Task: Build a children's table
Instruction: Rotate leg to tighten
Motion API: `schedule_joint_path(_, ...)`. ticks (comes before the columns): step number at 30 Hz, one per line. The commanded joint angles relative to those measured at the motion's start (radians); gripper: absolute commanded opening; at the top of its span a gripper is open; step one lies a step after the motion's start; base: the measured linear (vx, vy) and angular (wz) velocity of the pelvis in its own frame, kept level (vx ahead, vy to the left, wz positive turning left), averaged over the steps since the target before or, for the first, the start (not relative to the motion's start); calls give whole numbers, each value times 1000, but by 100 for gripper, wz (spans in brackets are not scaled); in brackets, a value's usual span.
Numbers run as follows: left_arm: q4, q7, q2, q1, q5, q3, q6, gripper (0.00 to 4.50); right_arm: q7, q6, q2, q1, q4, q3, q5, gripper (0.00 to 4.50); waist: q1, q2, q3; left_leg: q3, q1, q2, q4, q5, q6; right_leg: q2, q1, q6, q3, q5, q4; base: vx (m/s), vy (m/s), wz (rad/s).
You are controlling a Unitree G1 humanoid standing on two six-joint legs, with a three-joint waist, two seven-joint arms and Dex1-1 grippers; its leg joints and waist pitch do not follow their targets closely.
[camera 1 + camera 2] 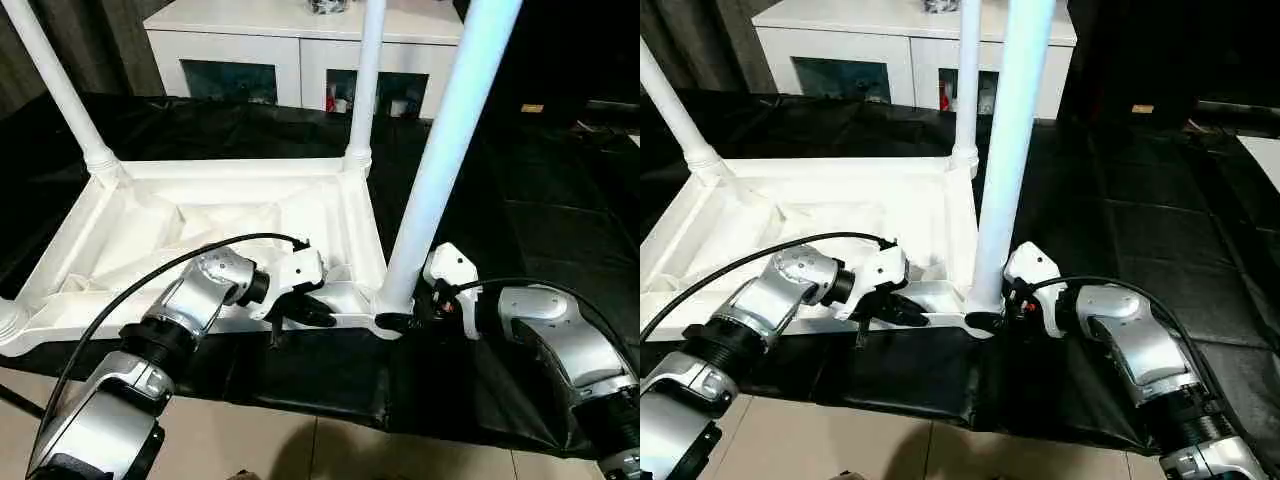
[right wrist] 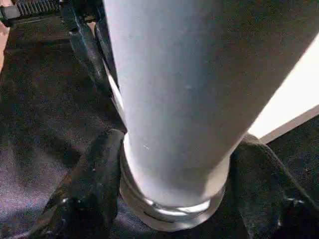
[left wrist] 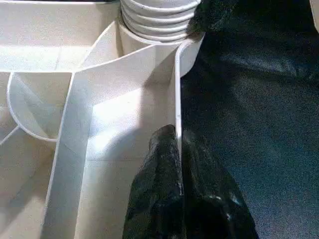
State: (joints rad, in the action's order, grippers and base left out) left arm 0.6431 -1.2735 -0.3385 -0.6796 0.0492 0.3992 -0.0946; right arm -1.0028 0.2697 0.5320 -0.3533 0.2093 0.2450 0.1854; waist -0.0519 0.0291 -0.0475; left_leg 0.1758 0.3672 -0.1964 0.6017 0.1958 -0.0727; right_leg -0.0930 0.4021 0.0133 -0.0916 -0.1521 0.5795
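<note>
Right gripper straddles the base of the near-right leg, fingers either side, at the upturned tabletop's corner; left gripper pinches the near rim. I worry the leg sits crooked and tips once I let go.

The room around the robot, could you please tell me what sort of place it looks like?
Probably a home-style room: a white cabinet with dark glass doors, curtains beside it, and a tiled floor under the black mat.

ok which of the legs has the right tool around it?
The leg at the tabletop's near right corner, closest to the camera. The right tool straddles its base; the two far-corner legs stand free.
</note>
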Motion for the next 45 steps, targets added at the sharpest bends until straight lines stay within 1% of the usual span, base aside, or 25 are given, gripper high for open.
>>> schedule_joint_path(1,-23,-8,-2,2,14,15,-6,0,-4,3,2,-13,15,0,-11,275,3,-11,67,-4,-7,-33,-73,185,78,-53,-56,220,46,-260,-60,0,0,0)
schedule_joint_path(8,-24,17,11,8,3,1,-12,0,33,12,-39,-3,30,-30,12,269,4,-13,67,-5,-7,-32,-72,181,79,-54,-56,220,45,-263,-60,0,0,0)
schedule_joint_path(10,10,107,41,-3,18,-18,-4,0,153,23,-88,-13,80,-55,-13,269,6,-14,67,-5,-7,-31,-72,184,74,-53,-54,218,45,-275,-62,0,0,0)
schedule_joint_path(13,56,219,80,-20,32,-43,8,0,323,38,-159,-28,146,-91,-45,269,17,-13,64,-8,-11,-27,-75,228,42,-53,-51,185,39,-373,-73,0,0,0)
schedule_joint_path(14,98,318,120,-40,44,-60,3,0,470,59,-224,-40,192,-134,-54,269,24,-14,63,-8,-8,-25,-76,237,37,-51,-49,177,39,-388,-76,0,0,0)
schedule_joint_path(15,116,354,137,-48,47,-65,-6,0,535,74,-252,-46,212,-155,-55,269,29,-12,61,-9,-7,-25,-78,242,31,-50,-48,171,39,-399,-77,0,0,0)
schedule_joint_path(16,116,354,137,-48,47,-65,-6,0,535,74,-252,-46,212,-155,-55,269,33,-14,64,-12,-9,-23,-78,259,19,-51,-50,158,35,-423,-80,0,0,0)
schedule_joint_path(17,126,375,147,-53,49,-69,-13,0,610,76,-281,-54,237,-170,-68,269,34,-16,64,-11,-8,-22,-78,257,21,-52,-50,149,36,-426,-83,0,0,0)
schedule_joint_path(19,183,508,208,-86,47,-98,-42,0,755,69,-343,-75,296,-198,-90,269,45,-11,65,-10,-9,-21,-77,260,18,-51,-45,161,38,-408,-83,0,0,0)
schedule_joint_path(20,194,532,220,-91,47,-104,-46,0,777,66,-354,-79,307,-202,-94,269,46,-13,66,-11,-12,-19,-75,266,19,-49,-45,159,36,-407,-85,0,0,0)
schedule_joint_path(21,245,627,265,-115,54,-123,-38,0,905,44,-414,-115,381,-230,-101,269,47,-11,67,-10,-12,-19,-75,262,21,-50,-45,162,38,-398,-85,0,0,0)
schedule_joint_path(22,267,661,278,-124,65,-121,-27,0,969,30,-439,-133,417,-238,-112,269,52,-7,66,-11,-10,-17,-75,268,24,-51,-43,166,36,-401,-86,0,0,0)
schedule_joint_path(26,302,689,302,-146,91,-106,-13,0,1100,-9,-513,-189,515,-226,-152,268,54,-9,68,-11,-7,-16,-76,262,36,-50,-45,160,35,-391,-87,0,0,0)
schedule_joint_path(28,301,677,301,-149,95,-104,-13,0,1102,-18,-520,-197,524,-217,-160,268,54,-10,69,-11,-8,-17,-77,266,41,-50,-47,161,35,-381,-85,0,0,0)
schedule_joint_path(30,298,666,289,-149,101,-99,-10,0,1046,-49,-516,-192,493,-209,-157,324,52,-10,67,-11,-7,-18,-78,273,48,-50,-48,162,36,-370,-84,0,0,0)
schedule_joint_path(32,310,642,267,-151,100,-95,0,0,984,-90,-479,-174,415,-209,-159,343,50,-12,69,-11,-3,-20,-78,253,59,-51,-52,169,37,-336,-79,0,0,0)
schedule_joint_path(33,310,641,265,-151,100,-95,0,0,981,-89,-477,-173,410,-209,-158,343,50,-12,69,-10,-3,-20,-78,249,61,-49,-52,172,37,-327,-78,0,0,0)
schedule_joint_path(35,304,617,249,-146,103,-90,8,0,914,-67,-440,-159,358,-210,-138,381,48,-15,69,-9,1,-18,-77,227,78,-50,-57,178,37,-305,-75,0,0,0)
schedule_joint_path(38,290,563,227,-136,100,-84,23,0,806,-43,-369,-141,299,-184,-132,385,47,-15,71,-7,1,-19,-73,209,89,-51,-57,187,39,-291,-73,0,0,0)
schedule_joint_path(39,278,532,216,-128,97,-78,38,0,741,-31,-334,-129,268,-171,-123,385,46,-6,71,-9,0,-20,-73,205,89,-52,-57,192,39,-286,-73,0,0,0)
schedule_joint_path(41,247,447,185,-108,91,-61,74,0,568,-4,-254,-94,185,-148,-79,385,40,-11,70,-6,-1,-21,-71,200,116,-49,-62,202,40,-251,-72,0,0,0)
schedule_joint_path(42,231,396,169,-96,85,-51,99,0,481,27,-219,-75,143,-143,-42,385,38,-6,71,-8,1,-24,-71,194,120,-51,-64,207,40,-236,-69,0,0,0)
schedule_joint_path(43,221,365,160,-89,80,-46,115,0,431,46,-200,-63,119,-141,-19,385,39,-9,71,-8,3,-25,-71,190,132,-50,-66,214,41,-216,-67,0,0,0)
schedule_joint_path(44,199,310,144,-75,71,-36,121,0,362,40,-164,-45,95,-128,-6,385,39,-1,73,-10,2,-28,-71,180,130,-51,-63,229,41,-193,-61,0,0,0)
schedule_joint_path(45,177,260,129,-62,63,-26,126,0,300,29,-132,-30,76,-114,2,385,38,-5,73,-10,3,-30,-71,182,131,-51,-66,239,40,-176,-61,0,0,0)
